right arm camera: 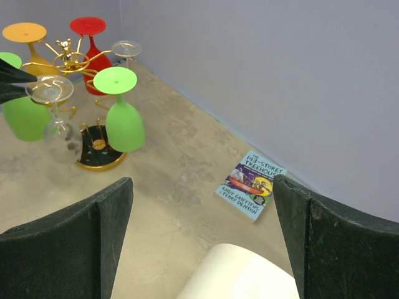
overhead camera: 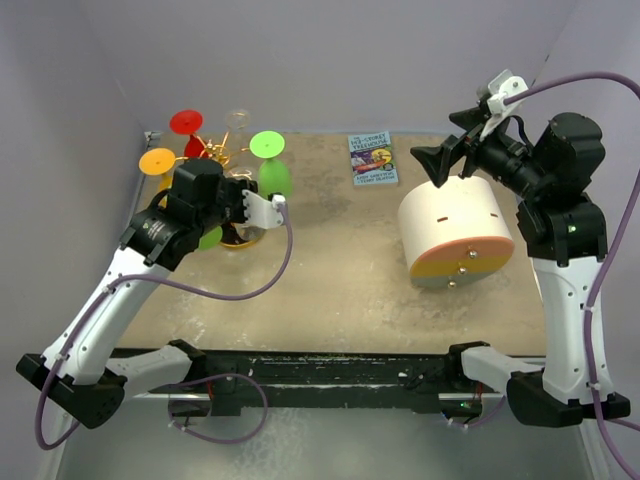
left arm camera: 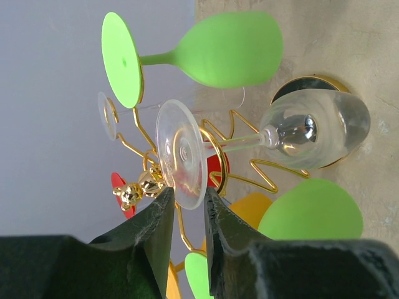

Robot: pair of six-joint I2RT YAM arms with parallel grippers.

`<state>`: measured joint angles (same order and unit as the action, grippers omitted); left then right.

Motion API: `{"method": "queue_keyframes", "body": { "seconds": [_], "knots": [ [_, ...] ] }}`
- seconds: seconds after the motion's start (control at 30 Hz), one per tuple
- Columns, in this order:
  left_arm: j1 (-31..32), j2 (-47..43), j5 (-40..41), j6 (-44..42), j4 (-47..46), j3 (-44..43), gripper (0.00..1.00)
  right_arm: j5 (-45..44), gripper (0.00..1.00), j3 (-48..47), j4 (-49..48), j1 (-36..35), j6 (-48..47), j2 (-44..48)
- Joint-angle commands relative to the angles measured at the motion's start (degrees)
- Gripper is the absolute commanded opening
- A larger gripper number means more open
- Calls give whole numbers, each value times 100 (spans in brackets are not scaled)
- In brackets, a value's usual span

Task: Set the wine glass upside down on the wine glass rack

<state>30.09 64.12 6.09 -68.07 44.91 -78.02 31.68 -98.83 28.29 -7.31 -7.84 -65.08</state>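
A: Where was the wine glass [left arm camera: 271, 136]?
B: Clear one, hanging inverted on the wine glass rack [left arm camera: 138, 187], far left corner of the table [overhead camera: 340, 260]. Foot [left arm camera: 181, 152] up, bowl [left arm camera: 315, 128] down over the black base [right arm camera: 90, 156]. Stem looked threaded through a gold loop arm. Full seating not confirmed.
A: And the left gripper [left arm camera: 188, 196]?
B: At the foot. The foot's lower rim sat between the 2 fingertips [left arm camera: 161, 215], jaws nearly together. Couldn't tell whether they pinched the rim or merely flanked it.
A: The right gripper [right arm camera: 202, 184]?
B: Raised, well apart from the rack, jaws wide, nothing in them.
A: So which step?
B: My read: placing about done, with release and retreat left.
A: Risks?
B: 3, as I judged it. If the tips were gripping during a pull-back, the foot would likely drag out of the loop and the glass would drop onto the base. A sideways nudge would swing the bowl into the lime-green glass [left arm camera: 312, 212] just beside it, or the second green glass [left arm camera: 230, 50] on the next arm. The rack is thin wire carrying several glasses, so a finger catching a loop could rock the whole stand. Safest: open fully, then back straight out along the fingers' line
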Motion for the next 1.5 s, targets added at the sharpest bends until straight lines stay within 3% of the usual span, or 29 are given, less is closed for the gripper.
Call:
{"method": "queue_keyframes", "body": {
  "seconds": [0.0, 0.63, 0.9, 0.97, 1.03, 1.07, 1.2, 1.27, 1.37, 1.47],
  "knots": [
    [24, -187, -134, 135, 9, -215, 30, 110, 96, 36, -298, 53, 64, 118],
    [24, -566, -790, 115, 739, -215, 36, -647, 96, 358, -254, 125, -371, 65],
    [-54, -930, -1695, 551, 1008, -219, 68, -1351, 97, 496, 197, 125, -910, -50],
    [-129, -1006, -1712, 1003, 756, -213, 78, -1793, 98, 513, 349, 125, -1012, -105],
    [-238, -1076, -1581, 1714, 373, -235, 97, -2371, 100, 506, 509, 125, -994, -187],
    [-331, -1114, -1516, 2085, 97, -247, 100, -2654, 100, 509, 589, 125, -951, -216],
    [-943, -1220, -1062, 3799, -873, -235, 99, -3397, 100, 822, 538, 125, -688, -89],
    [-1277, -1191, -425, 4643, -1120, -284, 99, -3943, 100, 1272, 214, 125, -369, 165],
    [-1604, -1070, -49, 5369, -923, -449, 99, -4152, 100, 1743, -125, 125, -270, 609],
    [-1927, -1132, -305, 5799, -992, -302, 99, -4201, 100, 1917, -260, 125, -104, 860]
  ]
}}
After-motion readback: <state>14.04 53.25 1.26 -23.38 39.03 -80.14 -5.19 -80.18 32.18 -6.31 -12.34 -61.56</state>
